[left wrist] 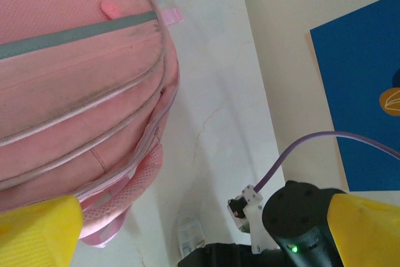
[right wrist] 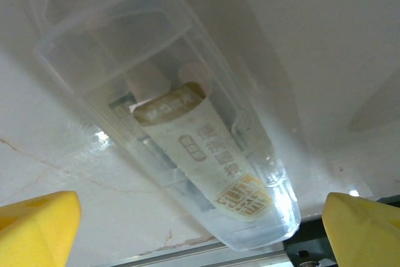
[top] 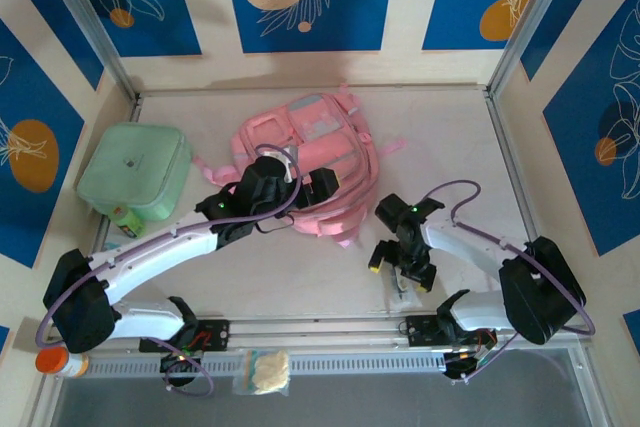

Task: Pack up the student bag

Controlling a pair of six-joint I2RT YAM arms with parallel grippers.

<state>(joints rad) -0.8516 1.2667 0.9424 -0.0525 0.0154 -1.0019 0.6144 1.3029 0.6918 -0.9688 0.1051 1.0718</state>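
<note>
The student bag [top: 300,152], a pink backpack with grey trim, lies flat in the middle of the table. Its curved side and mesh pocket show at the left of the left wrist view [left wrist: 75,92]. My left gripper [top: 322,187] hovers over the bag's near right edge, open, with part of the bag and some table between its yellow fingertips [left wrist: 37,232]. My right gripper [top: 400,269] hangs open over a clear plastic case [right wrist: 169,110] holding a printed packet. The case lies between its yellow fingertips [right wrist: 365,229], untouched, near the table's front rail [top: 402,290].
A mint-green square soft case [top: 135,172] sits at the left, with a green bottle [top: 125,217] by its near edge. An orange-capped bottle [top: 60,362] and a small bag of pale stuff [top: 262,372] lie by the front rail. Walls close in on three sides.
</note>
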